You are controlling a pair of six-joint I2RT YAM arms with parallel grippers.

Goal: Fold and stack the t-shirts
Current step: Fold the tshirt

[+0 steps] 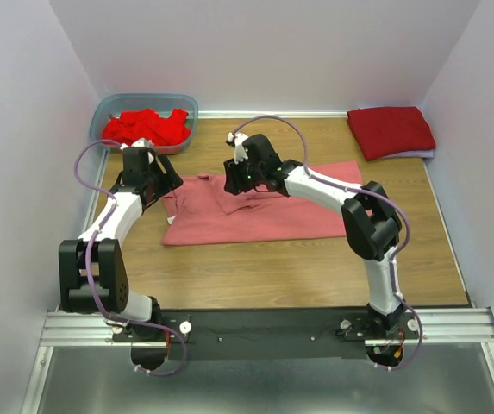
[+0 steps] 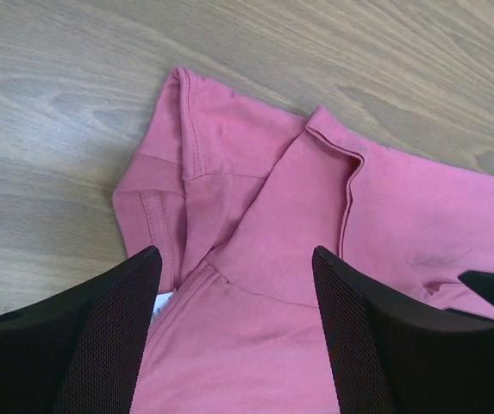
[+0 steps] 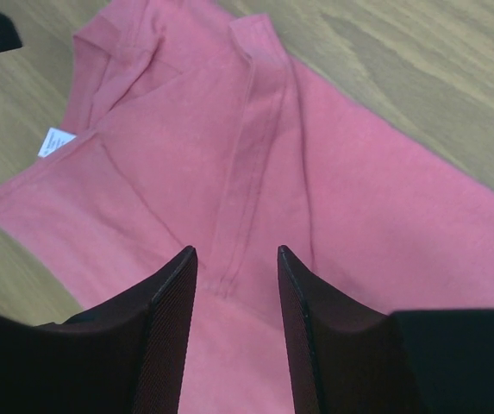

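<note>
Both stood unclenched over the salmon-pink t-shirt (image 1: 264, 220) lying in the middle: the left gripper (image 2: 238, 259) above its rumpled left end, the right gripper (image 3: 234, 254) over a raised crease. Each would probably need to pinch only the top layer and lift together.

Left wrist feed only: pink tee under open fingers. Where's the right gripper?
Observer: The right gripper is open over the same salmon-pink t-shirt, with a fold line running between its fingers.
Operator: Anything stacked yet?
Observer: A folded crimson t-shirt lies at the table's far right corner.
Operator: More to fold?
Observer: Bright red t-shirts sit crumpled in the blue-grey tub, far left.
</note>
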